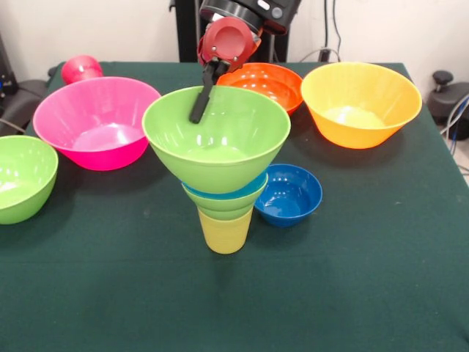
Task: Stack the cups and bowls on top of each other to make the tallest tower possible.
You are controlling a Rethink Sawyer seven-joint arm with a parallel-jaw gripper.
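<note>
Over on the left sit a spare green bowl (22,176), the pink bowl (97,121) and a red cup (80,68), then mid-table the tower (220,172) stands on its yellow cup (225,231) with a big lime green bowl (216,136) on top. The gripper (201,95) hangs at that bowl's back rim, one dark finger (201,103) showing, so I can't tell how open it is or if it's gripping. Looks like placing time; next it should let go gently, then fetch the orange-red bowl (264,82), yellow-orange bowl (361,103) or dark blue bowl (289,194) at right.

Near edge strip open, both near corners free | centre blocked by tower (220,169) w/ dark blue bowl (289,194) touching | far edge walled: pink bowl (95,121), orange-red bowl (264,82), yellow-orange bowl (360,103) | lime green bowl (22,176) at left edge
</note>
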